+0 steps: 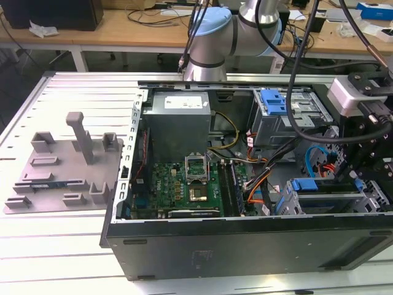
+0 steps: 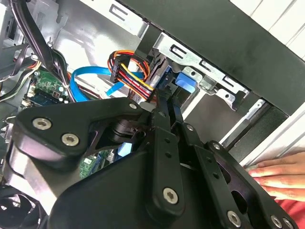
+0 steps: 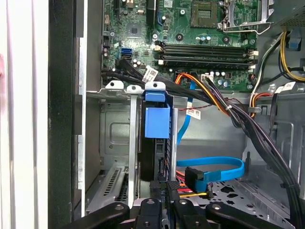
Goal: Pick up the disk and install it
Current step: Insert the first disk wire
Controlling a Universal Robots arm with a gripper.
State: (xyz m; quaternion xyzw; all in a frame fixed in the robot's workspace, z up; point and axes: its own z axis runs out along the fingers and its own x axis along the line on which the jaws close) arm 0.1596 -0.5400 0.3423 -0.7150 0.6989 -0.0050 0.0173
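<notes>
The disk (image 3: 156, 121), with its bright blue carrier frame, stands on edge in a slot of the metal drive cage (image 3: 116, 138) at the front corner of the open computer case (image 1: 245, 246). It shows in the exterior view as a blue-ended dark bar (image 1: 304, 184) and in the second wrist view as a blue tab (image 2: 183, 86). In both wrist views my gripper (image 3: 167, 207) (image 2: 167, 102) is lined up with the disk's near end. Its two black fingers (image 2: 162, 133) are pressed close together. The contact itself is hidden.
Orange, yellow and black power cables (image 3: 214, 95) and a blue data cable (image 3: 214, 169) run beside the cage. The motherboard (image 1: 184, 184) and power supply (image 1: 178, 120) fill the case. A grey fixture plate (image 1: 61, 166) lies at the exterior view's left. A person's hand (image 2: 281, 174) rests outside the case wall.
</notes>
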